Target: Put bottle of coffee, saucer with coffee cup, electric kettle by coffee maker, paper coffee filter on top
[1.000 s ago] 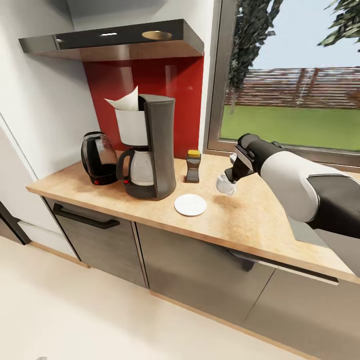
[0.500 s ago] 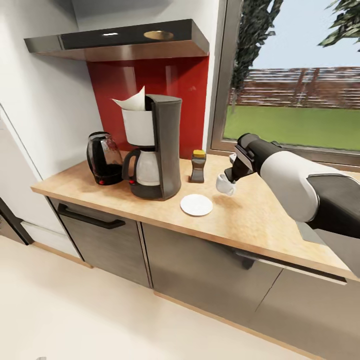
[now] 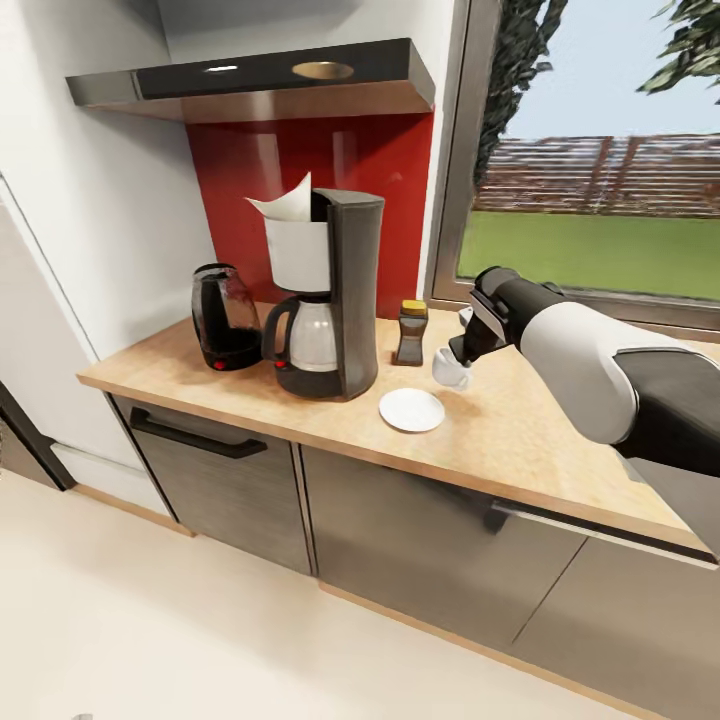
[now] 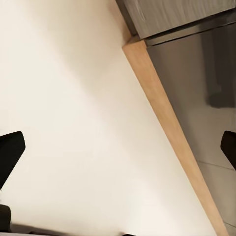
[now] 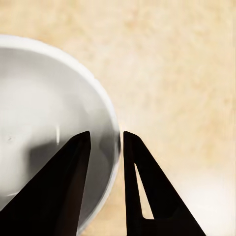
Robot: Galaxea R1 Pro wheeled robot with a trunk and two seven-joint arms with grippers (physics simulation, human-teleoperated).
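The coffee maker (image 3: pixel 335 298) stands on the kitchen countertop (image 3: pixel 520 435), and the paper coffee filter (image 3: pixel 287 204) sticks up from its white basket. To its left is the electric kettle (image 3: pixel 225 318), to its right the bottle of coffee (image 3: pixel 411 333). The saucer (image 3: pixel 412 410) lies bare in front of the bottle. My right gripper (image 3: pixel 462 353) (image 5: pixel 120 142) is shut on the rim of the coffee cup (image 3: pixel 450 371) (image 5: pixel 49 123), held just above the counter, beside the saucer's far right edge. My left gripper (image 4: pixel 118 150) is open over the floor.
A steel range hood (image 3: pixel 270 85) and a red backsplash (image 3: pixel 260 180) sit behind the coffee maker. A window (image 3: pixel 600 200) runs along the counter's back right. Grey cabinet fronts (image 3: pixel 400 525) with a dark handle (image 3: pixel 185 438) lie below. A wooden plinth (image 4: pixel 169 123) edges the floor.
The whole picture has shifted right, so the camera moved. My right gripper with the coffee cup now sits closer to the bottle and the saucer.
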